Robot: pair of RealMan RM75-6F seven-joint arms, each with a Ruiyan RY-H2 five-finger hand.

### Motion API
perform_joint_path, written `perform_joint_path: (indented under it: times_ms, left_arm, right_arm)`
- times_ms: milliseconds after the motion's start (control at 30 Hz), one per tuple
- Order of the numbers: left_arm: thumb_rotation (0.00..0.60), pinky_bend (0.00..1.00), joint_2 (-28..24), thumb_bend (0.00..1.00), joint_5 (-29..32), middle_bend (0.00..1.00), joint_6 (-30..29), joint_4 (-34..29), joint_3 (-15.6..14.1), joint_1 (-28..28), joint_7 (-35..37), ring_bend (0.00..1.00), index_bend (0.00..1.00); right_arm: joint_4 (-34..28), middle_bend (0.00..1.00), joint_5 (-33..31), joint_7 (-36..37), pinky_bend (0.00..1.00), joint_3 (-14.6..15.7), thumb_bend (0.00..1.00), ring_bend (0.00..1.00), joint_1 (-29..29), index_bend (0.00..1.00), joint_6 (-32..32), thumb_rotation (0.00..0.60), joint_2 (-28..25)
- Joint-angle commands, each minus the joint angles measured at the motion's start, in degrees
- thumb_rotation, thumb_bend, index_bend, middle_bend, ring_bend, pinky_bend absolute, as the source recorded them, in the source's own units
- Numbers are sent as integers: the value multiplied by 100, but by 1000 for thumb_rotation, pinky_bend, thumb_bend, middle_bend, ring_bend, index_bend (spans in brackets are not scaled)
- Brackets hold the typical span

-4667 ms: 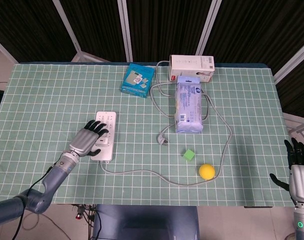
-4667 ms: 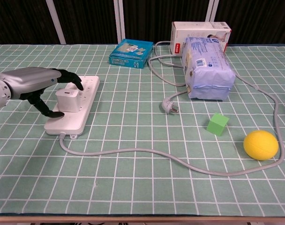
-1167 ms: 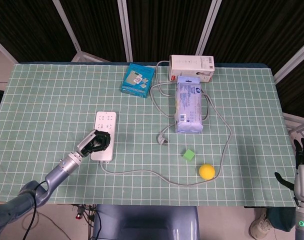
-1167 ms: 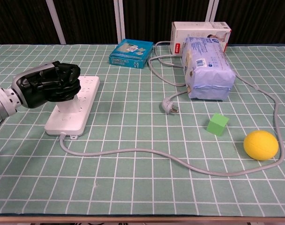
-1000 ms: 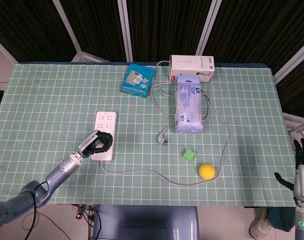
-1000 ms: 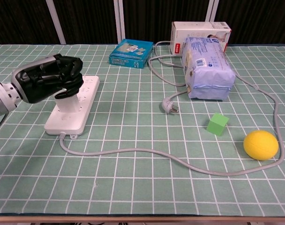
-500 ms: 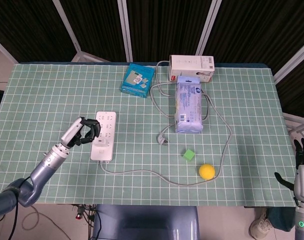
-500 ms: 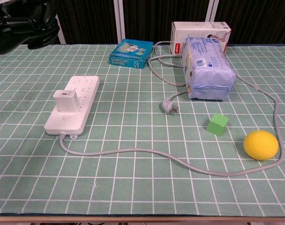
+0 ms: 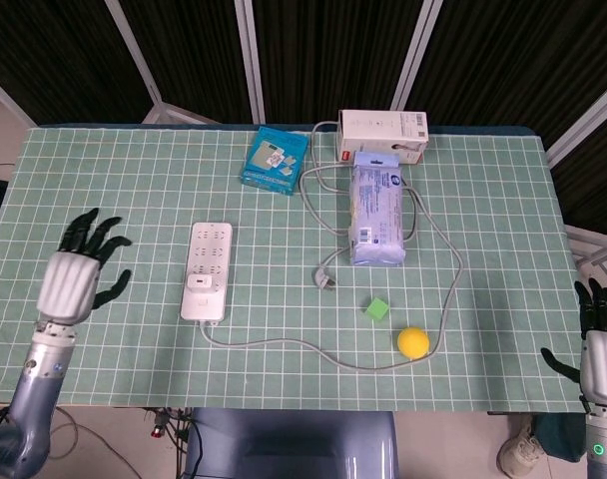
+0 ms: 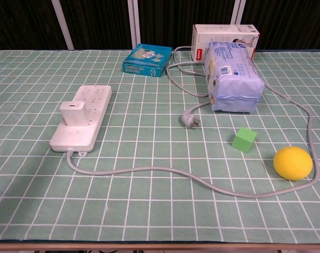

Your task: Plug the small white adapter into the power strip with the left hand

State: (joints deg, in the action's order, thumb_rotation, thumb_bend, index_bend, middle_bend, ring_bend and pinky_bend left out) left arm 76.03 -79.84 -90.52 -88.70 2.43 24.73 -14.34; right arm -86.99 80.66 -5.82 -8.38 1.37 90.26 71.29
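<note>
Left hand (image 9: 71, 276): fingers (image 9: 92, 232) spread, holding nothing, now well left of the strip (image 9: 206, 270); had hovered just beside it. Adapter (image 10: 73, 113) sat plugged upright in strip's near end, unmoved. Right hand (image 9: 600, 344) at desk's (image 9: 483, 200) right edge, fingers apart, unchanged.

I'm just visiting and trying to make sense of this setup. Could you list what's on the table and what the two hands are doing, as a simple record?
adapter: small white adapter stands plugged into the power strip, near its cable end
left hand: open, fingers spread, apart from the strip, holding nothing
right hand: at the table's far right edge, holding nothing
loose plug: lies unplugged on the green mat
other items: yellow ball, green cube, blue tissue pack, teal box, white box
task status: adapter appears seated
</note>
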Motion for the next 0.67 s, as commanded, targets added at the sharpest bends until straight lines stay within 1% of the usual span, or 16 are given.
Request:
perform_joint_path:
  times_ms: [33, 133, 233, 367, 533, 667]
  left_arm:
    - [600, 83, -604, 288, 939, 125, -517, -937, -297, -1074, -760, 6, 333]
    - [600, 74, -798, 288, 1054, 101, -229, -932, -373, -1206, -277, 2, 308]
    - [600, 69, -883, 288, 941, 66, -203, -876, -378, -1257, -127, 0, 275]
    - [600, 68, -971, 288, 1007, 56, 58, -943, -370, -1271, 47, 0, 256]
    - [600, 68, -964, 289, 767, 56, -35, -904, -321, -1339, 149, 0, 253]
    - [600, 68, -960, 289, 782, 58, -54, -846, -235, -1391, 207, 0, 252]
  right_arm:
    - [-19, 0, 88, 6, 11, 54, 161, 10, 13, 0, -32, 600, -56]
    - [-16, 0, 205, 75, 11, 109, 161, 6, 29, 0, -57, 600, -123]
    - [-6, 0, 290, 132, 11, 160, 161, 4, 42, 0, -98, 600, -197]
    - [-23, 0, 396, 215, 11, 208, 161, 4, 45, 0, -97, 600, -274]
    - [-44, 0, 467, 267, 11, 219, 161, 4, 54, 0, -69, 600, -301]
    - [-40, 0, 455, 244, 11, 203, 161, 5, 51, 0, -40, 600, -282]
